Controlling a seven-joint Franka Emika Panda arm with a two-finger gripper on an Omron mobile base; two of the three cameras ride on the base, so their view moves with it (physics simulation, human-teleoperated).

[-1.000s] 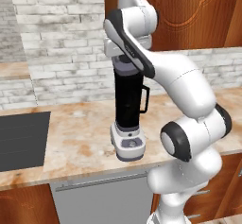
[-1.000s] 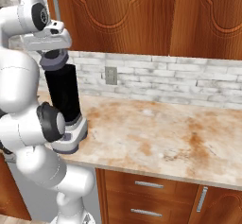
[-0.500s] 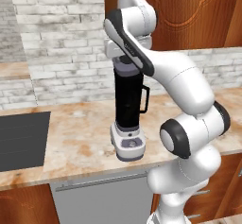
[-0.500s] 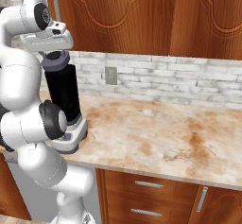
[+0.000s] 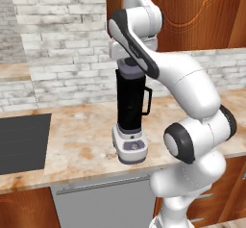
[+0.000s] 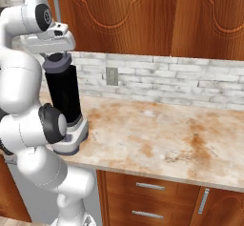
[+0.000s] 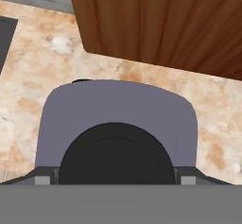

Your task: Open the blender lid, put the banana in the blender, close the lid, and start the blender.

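The blender (image 5: 130, 116) stood upright on the marbled counter (image 6: 157, 139), near its front edge, its black jar on a light grey base with the round dial facing forward and the side handle turned toward the arm. The blender lid (image 7: 118, 119), a dark grey rounded-square cap with a round dark knob at its centre, sat on the jar's top (image 6: 58, 66). The gripper (image 6: 56, 56) hung directly above the lid, pointing straight down, very close to or touching the knob. Whether its fingers were spread or closed could not be told; in the hand view only their outer edges appeared at either side of the knob. A dark cooktop (image 5: 21, 143) lay on the counter to the blender's left. Brick backsplash (image 6: 167, 79) and wooden cabinets (image 6: 143, 15) rose behind.
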